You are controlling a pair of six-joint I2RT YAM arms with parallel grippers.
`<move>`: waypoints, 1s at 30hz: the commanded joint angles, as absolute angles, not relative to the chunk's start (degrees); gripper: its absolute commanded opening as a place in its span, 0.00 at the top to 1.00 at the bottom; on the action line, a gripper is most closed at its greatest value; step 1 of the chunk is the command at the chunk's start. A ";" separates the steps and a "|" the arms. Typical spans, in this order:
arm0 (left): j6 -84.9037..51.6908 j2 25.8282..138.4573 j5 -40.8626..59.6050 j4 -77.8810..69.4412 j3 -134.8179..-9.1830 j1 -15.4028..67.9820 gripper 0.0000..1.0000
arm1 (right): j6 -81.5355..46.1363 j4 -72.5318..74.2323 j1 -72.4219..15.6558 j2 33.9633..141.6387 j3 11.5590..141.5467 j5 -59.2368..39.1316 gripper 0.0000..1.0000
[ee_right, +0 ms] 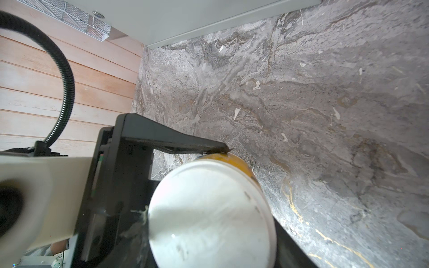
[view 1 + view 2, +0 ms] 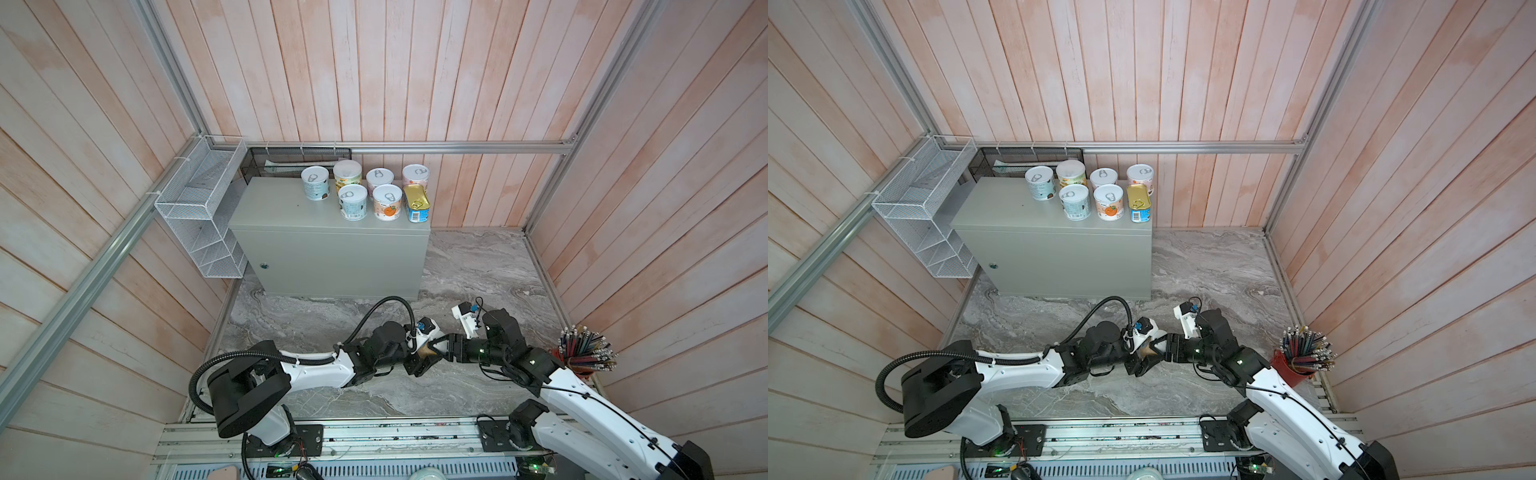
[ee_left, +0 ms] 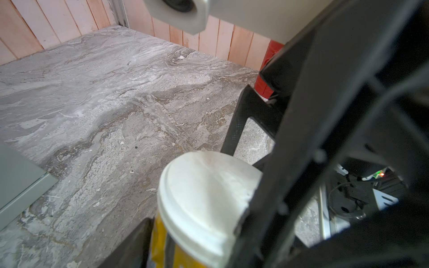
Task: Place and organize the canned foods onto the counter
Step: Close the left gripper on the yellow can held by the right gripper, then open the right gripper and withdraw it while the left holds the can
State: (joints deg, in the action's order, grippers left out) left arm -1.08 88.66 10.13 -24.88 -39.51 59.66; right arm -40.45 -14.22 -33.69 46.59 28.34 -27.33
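Observation:
A yellow-labelled can (image 2: 427, 352) (image 2: 1146, 352) with a white lid (image 3: 204, 195) hangs above the marble floor near the front, between both grippers. My right gripper (image 2: 438, 348) (image 1: 211, 232) is shut on it from the right. My left gripper (image 2: 419, 357) (image 3: 199, 243) comes from the left, and its fingers (image 1: 185, 145) are closing on the yellow side. On the right half of the grey counter (image 2: 291, 208) (image 2: 1013, 208) stand several round cans (image 2: 353, 201) and a gold-topped blue tin (image 2: 417, 203) in two rows.
A red cup of pencils (image 2: 582, 357) stands at the right wall, close behind my right arm. A white wire basket (image 2: 203, 208) hangs left of the counter, and a black mesh tray (image 2: 299, 160) sits behind it. Wood-plank walls enclose the marble floor (image 2: 478, 270).

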 commanded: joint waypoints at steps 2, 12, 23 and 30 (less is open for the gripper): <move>-0.97 89.60 10.65 -25.67 -40.97 60.16 0.31 | -40.43 -9.59 -33.88 45.21 30.74 -28.70 0.48; -4.00 89.36 8.84 -24.80 -42.07 60.13 0.42 | -40.19 -9.18 -33.90 44.21 29.88 -28.63 0.38; -7.10 90.90 1.23 -19.09 -46.40 60.12 0.47 | -37.51 -14.60 -33.87 42.62 30.06 -23.11 0.24; -8.67 90.52 1.41 -19.70 -45.20 60.12 0.47 | -37.49 -16.53 -33.90 40.87 29.23 -21.00 0.20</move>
State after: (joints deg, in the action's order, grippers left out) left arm -7.16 90.35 3.40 -18.87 -44.77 60.34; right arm -38.74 -15.31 -33.56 41.85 28.34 -22.09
